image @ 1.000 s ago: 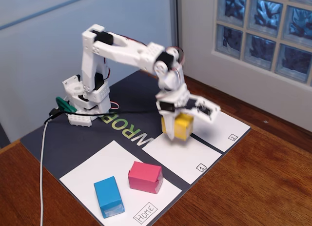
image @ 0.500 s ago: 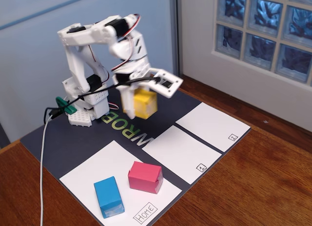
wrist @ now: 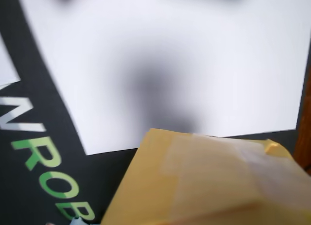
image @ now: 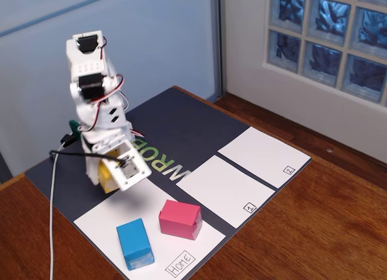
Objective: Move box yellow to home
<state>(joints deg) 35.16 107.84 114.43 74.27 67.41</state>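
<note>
The yellow box (image: 107,173) sits in my gripper (image: 110,177), just over the far-left corner of the Home sheet (image: 103,222); the white wrist housing hides most of it. In the wrist view the yellow box (wrist: 209,181) fills the bottom of the frame close to the camera, with the white Home sheet (wrist: 194,55) blurred beyond it and a shadow on the sheet. The fingers themselves do not show. The handwritten "Home" label (image: 181,263) is at the sheet's near corner.
A pink block (image: 179,219) and a blue block (image: 135,243) lie on the Home sheet. Smaller sheets marked "1" (image: 224,189) and "2" (image: 263,156) lie to the right on the dark mat (image: 181,129). A white cable (image: 53,219) hangs at the left over the wooden table (image: 314,231).
</note>
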